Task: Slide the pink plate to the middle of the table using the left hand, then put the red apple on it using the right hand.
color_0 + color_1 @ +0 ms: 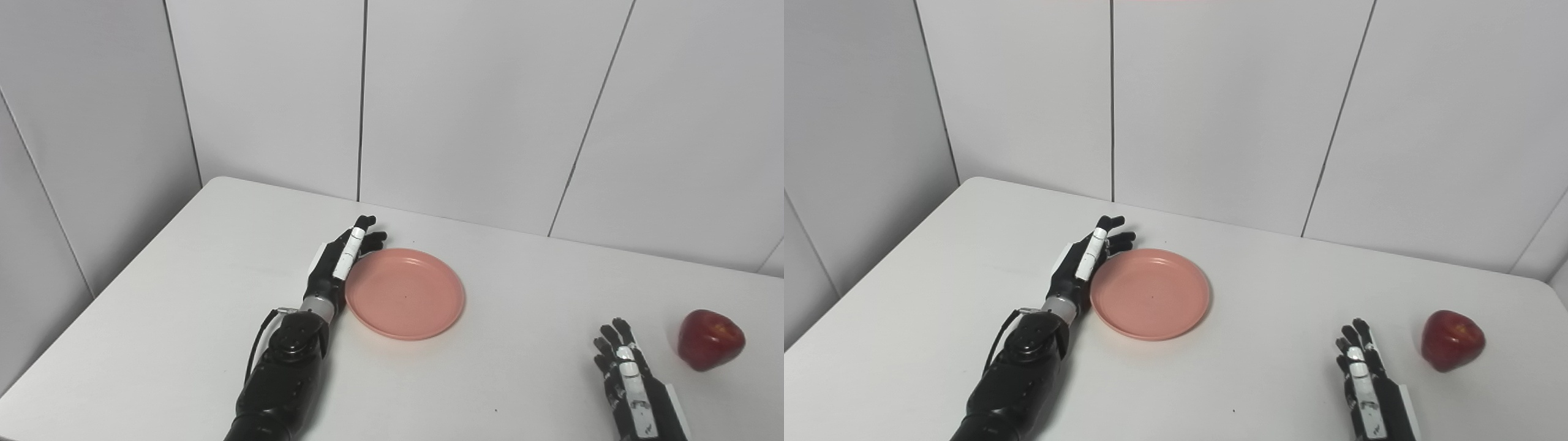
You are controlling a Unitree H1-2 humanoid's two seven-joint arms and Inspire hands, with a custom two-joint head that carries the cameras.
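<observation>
The pink plate lies empty on the white table, a little left of the table's middle. My left hand stands edge-on against the plate's left rim, fingers stretched out flat and holding nothing. The red apple sits upright on the table at the far right. My right hand rests low near the front edge, just left of the apple and apart from it, with fingers straight and nothing in them.
White wall panels rise close behind the table's back edge. The table's left edge runs diagonally at the lower left, and its right corner shows in the right eye view.
</observation>
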